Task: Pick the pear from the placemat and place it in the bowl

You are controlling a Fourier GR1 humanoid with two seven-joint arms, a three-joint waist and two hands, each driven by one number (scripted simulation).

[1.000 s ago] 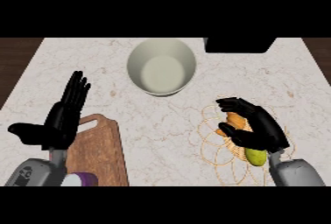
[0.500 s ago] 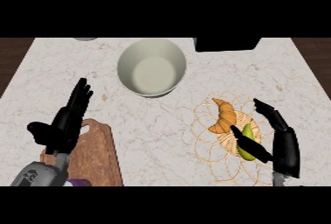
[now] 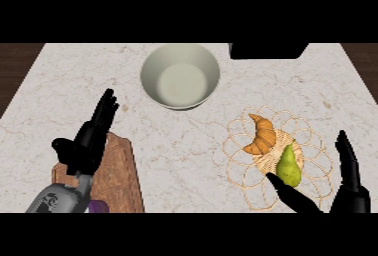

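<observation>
The pear [image 3: 289,166] lies on the placemat [image 3: 249,189] at the desk's [image 3: 325,95] 4 o'clock, and the right robot hand [image 3: 348,194] is spread wide either side of it, apparently ready to close before carrying toward the bowl [image 3: 180,76] at 12 o'clock.

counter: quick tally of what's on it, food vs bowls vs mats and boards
food: 2, the pear and the croissant
bowls: 1, the bowl
mats and boards: 2, the placemat and the cutting board
total: 5
</observation>
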